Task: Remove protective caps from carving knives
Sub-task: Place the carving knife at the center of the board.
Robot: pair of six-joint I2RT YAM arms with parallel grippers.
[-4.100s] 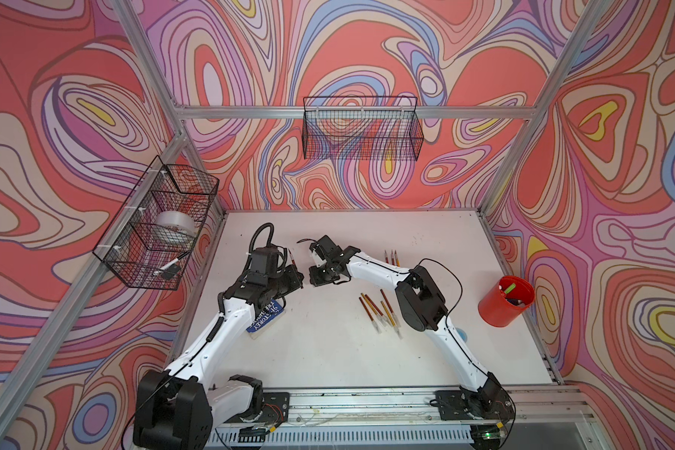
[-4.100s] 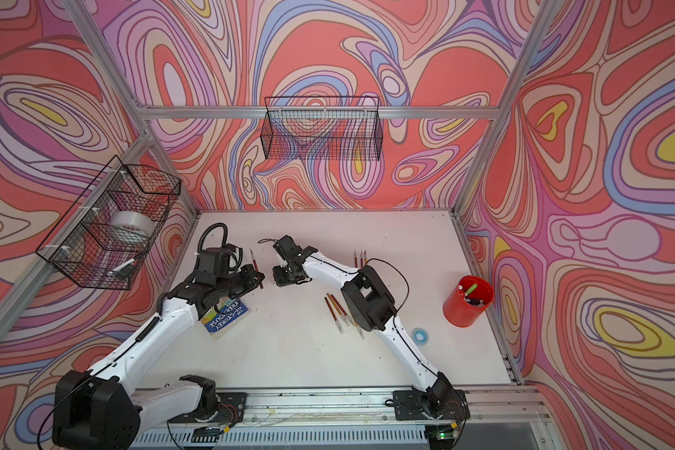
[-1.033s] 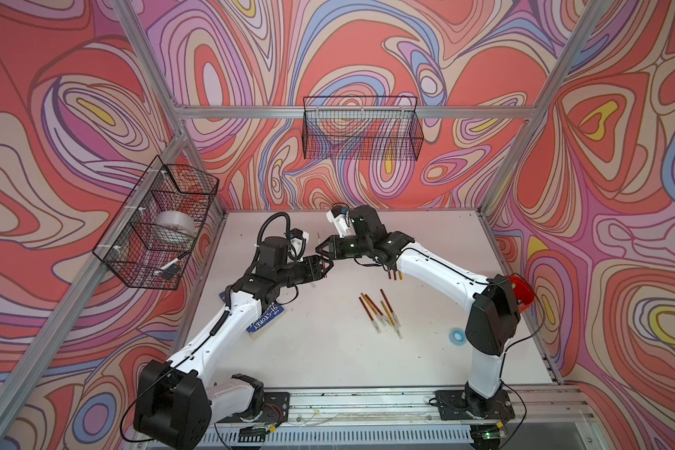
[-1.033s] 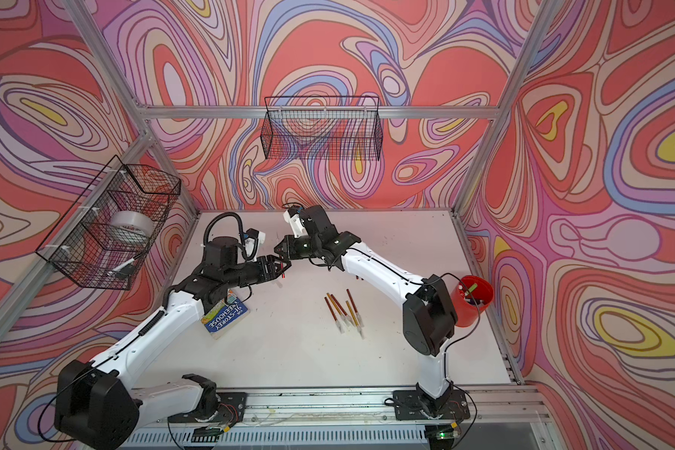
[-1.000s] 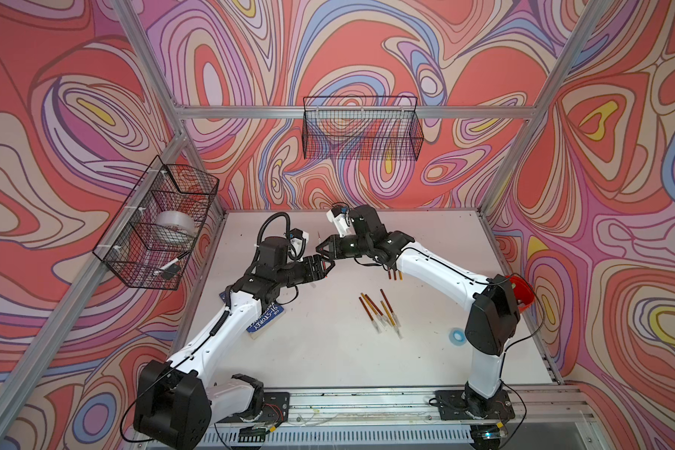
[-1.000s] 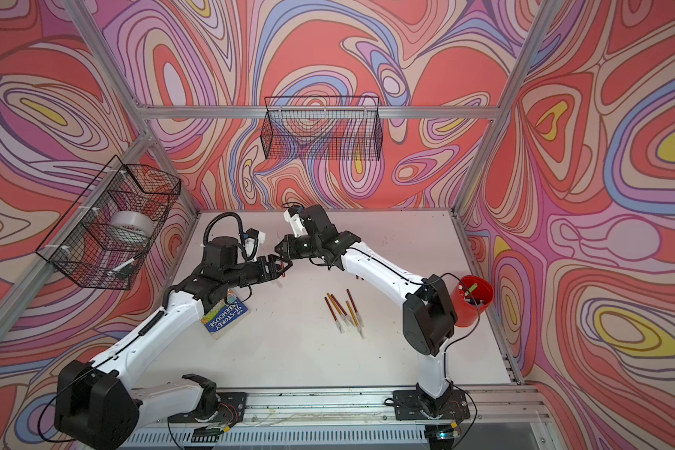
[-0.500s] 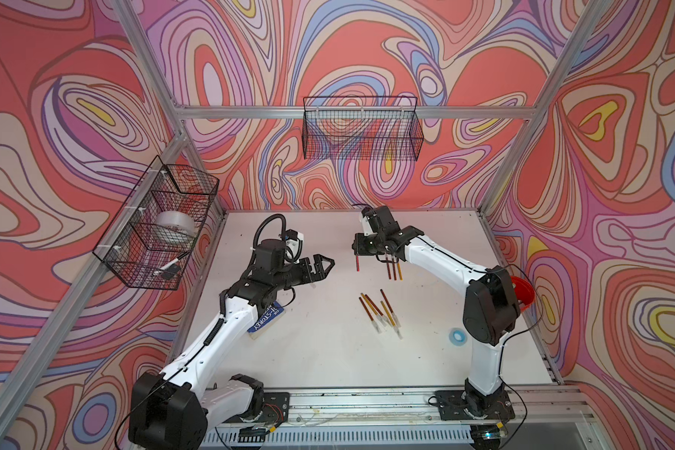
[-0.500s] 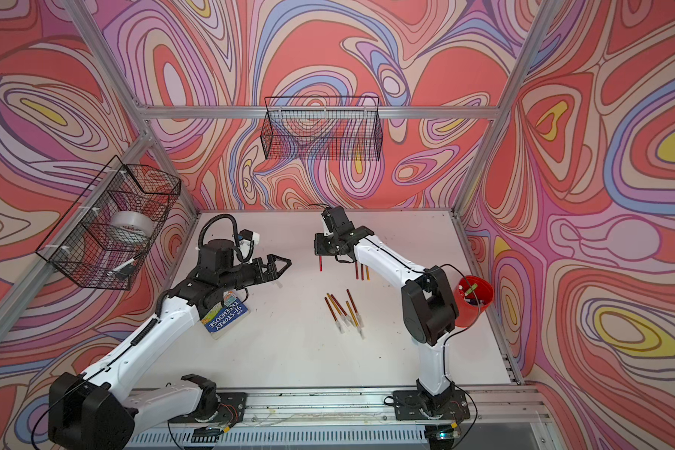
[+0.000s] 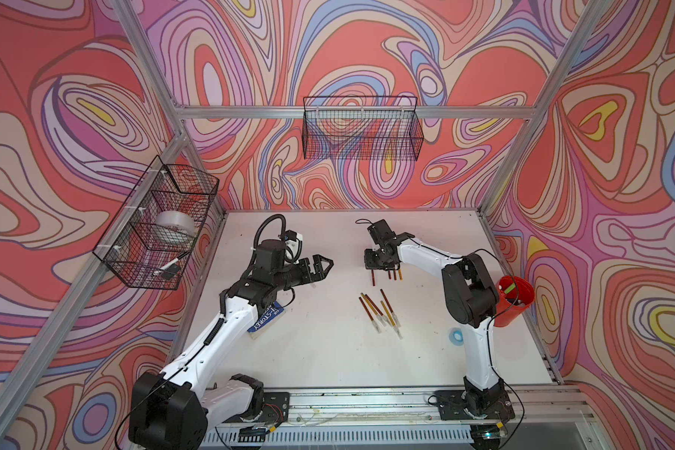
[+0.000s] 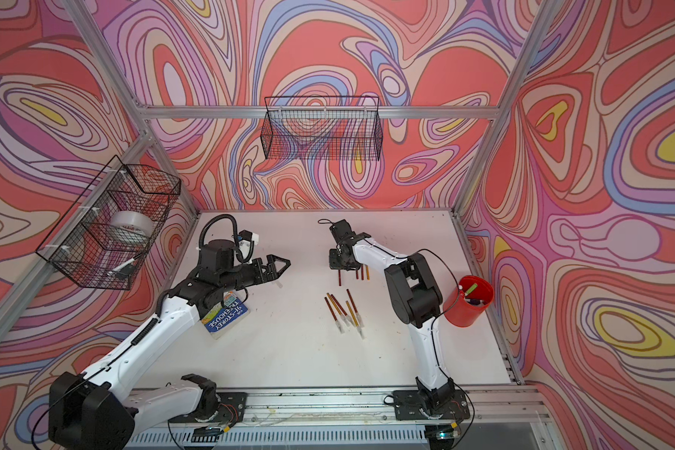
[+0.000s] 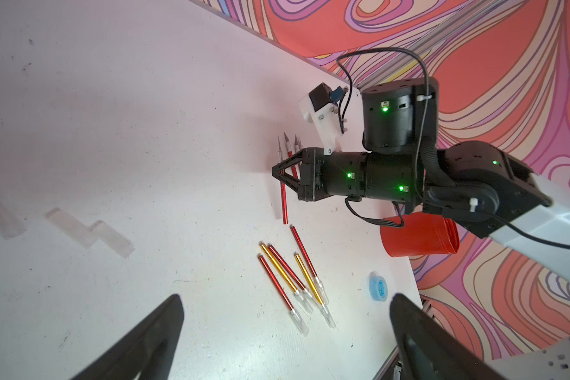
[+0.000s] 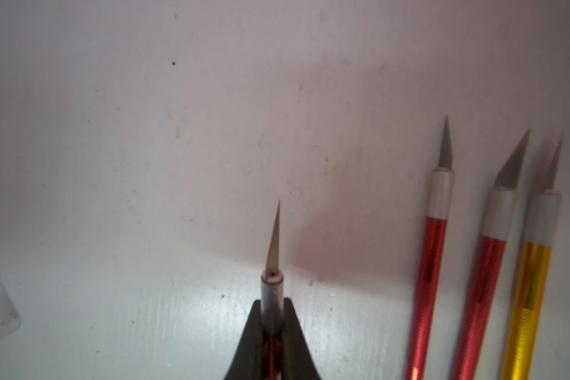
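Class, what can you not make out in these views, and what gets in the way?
Right wrist view: handle of the held carving knife, mostly hidden between the jaws.
Same view: handles of three uncapped knives, cut off by the edge.
Left wrist view: the loose caps, blurred, count uncertain.
In a top view: the book, title partly under the left arm.
In a top view: the red cup, contents too small to name.
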